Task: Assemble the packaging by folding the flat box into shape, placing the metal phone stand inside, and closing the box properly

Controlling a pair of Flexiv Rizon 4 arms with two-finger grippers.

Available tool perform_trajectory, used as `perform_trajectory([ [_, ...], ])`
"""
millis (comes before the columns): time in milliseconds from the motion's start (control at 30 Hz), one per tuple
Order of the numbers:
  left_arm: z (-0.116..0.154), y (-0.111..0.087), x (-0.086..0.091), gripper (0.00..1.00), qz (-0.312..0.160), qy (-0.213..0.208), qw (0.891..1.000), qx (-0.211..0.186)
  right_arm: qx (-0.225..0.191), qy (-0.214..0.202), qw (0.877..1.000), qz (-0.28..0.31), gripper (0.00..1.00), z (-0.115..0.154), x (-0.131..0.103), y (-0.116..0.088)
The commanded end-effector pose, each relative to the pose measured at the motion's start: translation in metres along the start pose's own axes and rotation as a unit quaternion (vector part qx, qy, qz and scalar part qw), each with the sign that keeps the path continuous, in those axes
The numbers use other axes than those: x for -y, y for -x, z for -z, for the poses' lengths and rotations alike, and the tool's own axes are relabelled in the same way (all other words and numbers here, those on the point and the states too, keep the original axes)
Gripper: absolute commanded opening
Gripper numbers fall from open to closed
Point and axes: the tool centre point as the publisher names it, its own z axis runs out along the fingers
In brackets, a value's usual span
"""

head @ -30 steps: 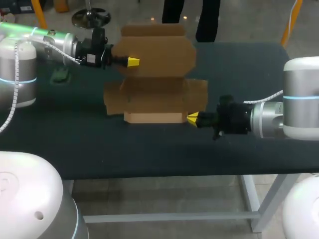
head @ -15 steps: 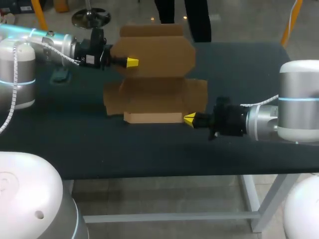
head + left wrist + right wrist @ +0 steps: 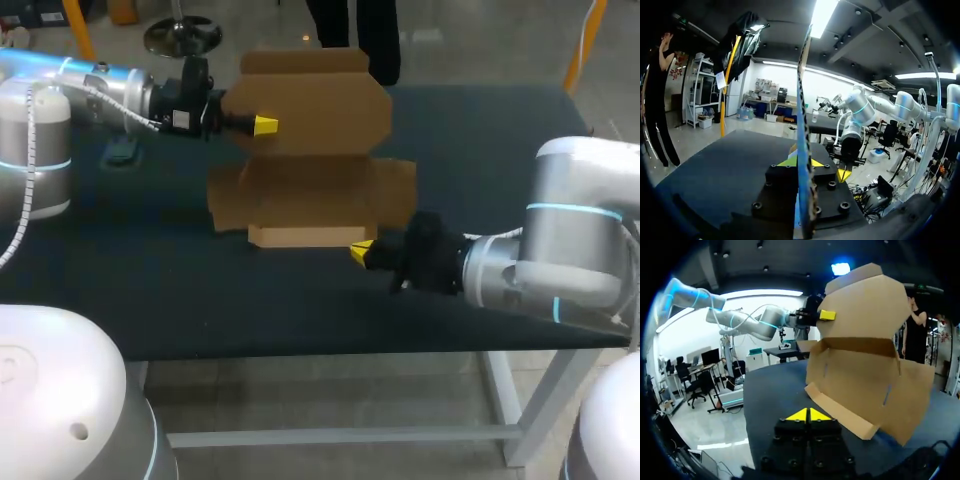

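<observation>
Left gripper (image 3: 266, 125) is clamped on the left edge of the box lid (image 3: 320, 105). In the left wrist view the cardboard runs edge-on between the 2 yellow tips, 1 on each side. The lid stands upright, at the back of the box.

Right gripper (image 3: 361, 252) has its 2 tips pressed together with nothing between them. It is low over the table, just beside the front right corner of the box (image 3: 305, 195), on the side toward the table's front edge. The right wrist view shows a gap between the tips and the front wall (image 3: 840, 412).

The box sits about mid-table, nearer the back edge than the front. It is partly folded: the front wall is up and the 2 side flaps, left (image 3: 225, 195) and right (image 3: 398, 185), are spread outward.

A small dark thing (image 3: 120, 151) lies near the table's back left corner, under the left arm (image 3: 110, 85). Can't tell what it is.
</observation>
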Motion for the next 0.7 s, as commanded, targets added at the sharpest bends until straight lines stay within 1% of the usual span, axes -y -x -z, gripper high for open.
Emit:
perform_trajectory([
  [33, 0.001, -0.001, -0.001, 0.00, 0.000, 0.001, 1.000, 0.000, 0.065, 0.015, 0.998, -0.002, 0.00, -0.042, 0.011, -0.002],
  [300, 0.001, -0.001, -0.001, 0.00, 0.000, 0.001, 1.000, 0.000, 0.091, 0.009, 0.996, -0.025, 0.00, -0.066, 0.016, 0.010],
  [467, 0.001, -0.001, -0.001, 0.00, 0.000, 0.001, 1.000, 0.000, 0.092, 0.009, 0.995, -0.041, 0.00, -0.081, 0.019, 0.021],
  [700, 0.001, -0.001, -0.001, 0.00, 0.000, 0.001, 1.000, 0.000, 0.100, 0.001, 0.994, -0.047, 0.00, -0.100, 0.021, 0.031],
])
